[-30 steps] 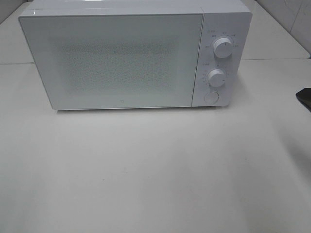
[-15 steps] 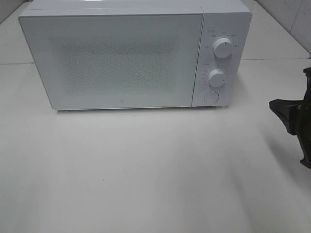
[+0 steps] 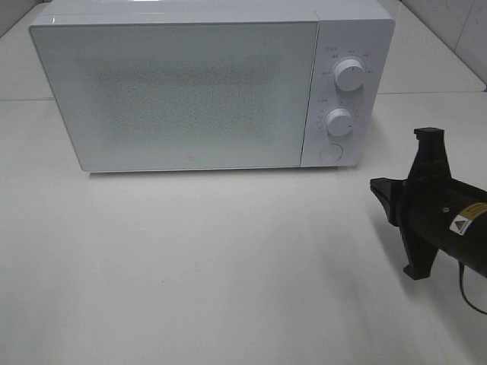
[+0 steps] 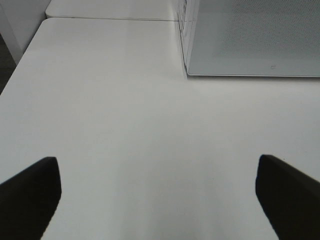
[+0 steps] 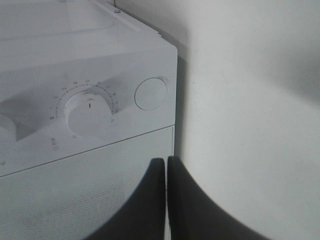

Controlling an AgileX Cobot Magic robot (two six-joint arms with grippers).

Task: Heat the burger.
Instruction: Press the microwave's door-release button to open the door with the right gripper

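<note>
Exterior high | microwave [image 3: 183, 91] door closed | right hand [image 3: 380, 190] pinched together, empty | left hand [image 4: 157, 167] spread wide

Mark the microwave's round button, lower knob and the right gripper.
round button [image 3: 329, 152], high view, centre of its face.
lower knob [image 3: 339, 122], high view, middle of its cap.
right gripper [image 5: 166, 161], right wrist view, where closed fingertips meet.

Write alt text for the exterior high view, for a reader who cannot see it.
A white microwave with its door shut stands at the back of a white table. The black right gripper, shut, juts in from the right edge, its tip pointing toward the control panel.
</note>
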